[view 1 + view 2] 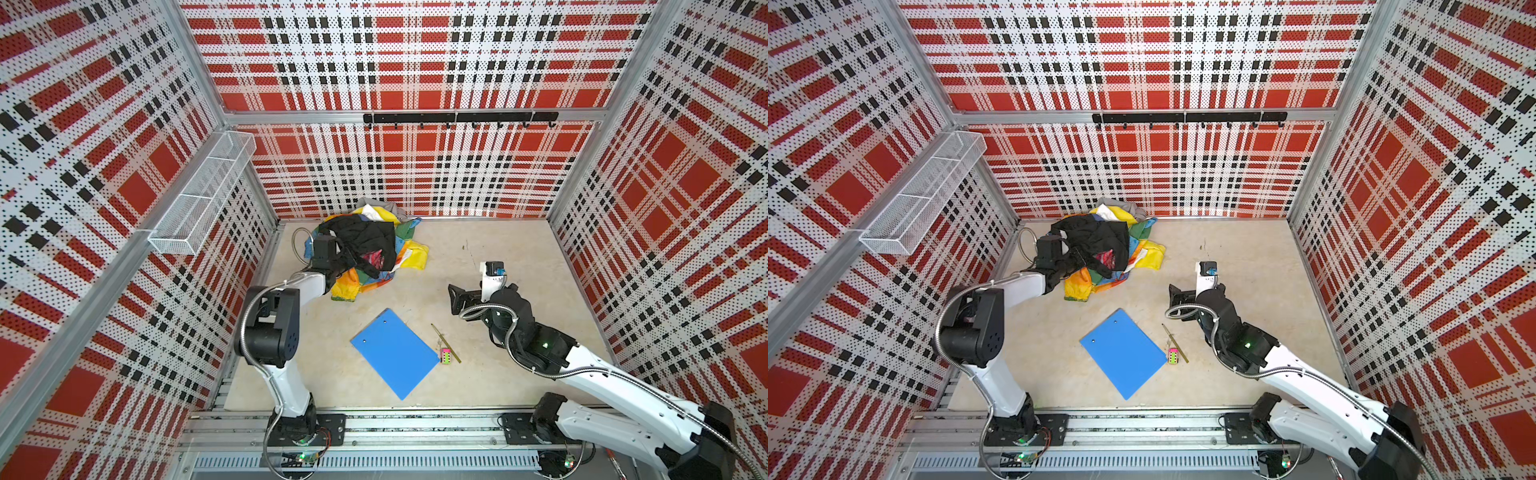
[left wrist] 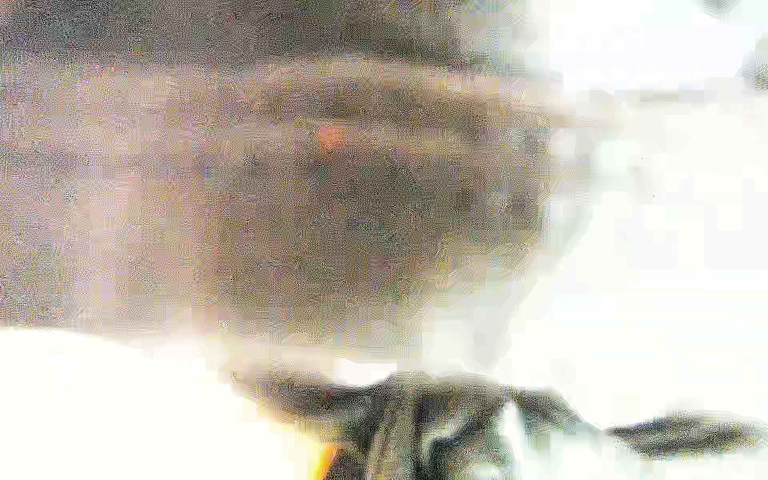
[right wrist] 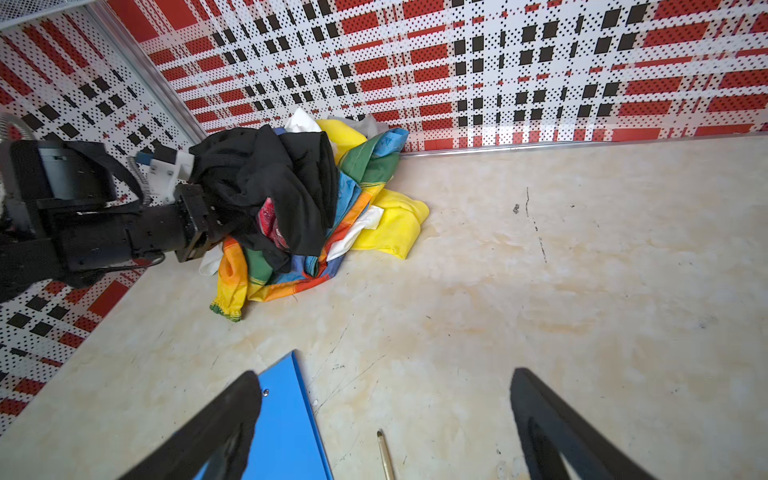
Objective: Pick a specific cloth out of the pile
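Left gripper closed inside the pile, catch impossible to tell; the cloth peeking beyond black garment; right gripper wide open, farther.

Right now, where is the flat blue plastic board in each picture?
Top view: the flat blue plastic board lies on the floor between the arms.
Top view: same spot, a little further left.
Left wrist view: too blurred to tell.
Right wrist view: partly behind a finger of the open right claw.
Shared landmark: the colourful heap of cloths by the back wall.
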Controlling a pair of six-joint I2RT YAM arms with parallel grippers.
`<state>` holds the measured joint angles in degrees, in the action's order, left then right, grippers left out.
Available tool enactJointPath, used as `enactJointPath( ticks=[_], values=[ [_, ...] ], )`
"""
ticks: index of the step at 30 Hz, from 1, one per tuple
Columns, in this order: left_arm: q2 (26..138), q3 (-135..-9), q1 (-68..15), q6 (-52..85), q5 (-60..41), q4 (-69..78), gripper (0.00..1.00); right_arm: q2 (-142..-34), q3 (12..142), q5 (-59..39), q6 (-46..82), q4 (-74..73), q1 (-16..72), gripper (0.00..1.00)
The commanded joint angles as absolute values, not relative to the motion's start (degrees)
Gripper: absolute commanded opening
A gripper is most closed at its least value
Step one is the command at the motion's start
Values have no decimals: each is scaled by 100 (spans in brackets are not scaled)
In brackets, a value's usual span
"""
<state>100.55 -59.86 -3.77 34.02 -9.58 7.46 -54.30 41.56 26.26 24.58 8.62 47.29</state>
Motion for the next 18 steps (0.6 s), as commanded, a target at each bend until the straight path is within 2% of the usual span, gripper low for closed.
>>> enactJointPath(
  ticks=[1, 10, 18],
  values=[
    [9169, -6019, 31, 3222, -528, 316, 0, -5282, 4090, 2723, 2534, 738, 4765, 100],
    [8071, -6838, 539, 2550, -138, -917, 0, -5343, 4096, 2674, 2549, 650, 4770, 100],
    [8480, -8275, 145, 1786, 777, -1558, 0, -5232, 4043, 2667, 2602, 703, 4772, 100]
  ],
)
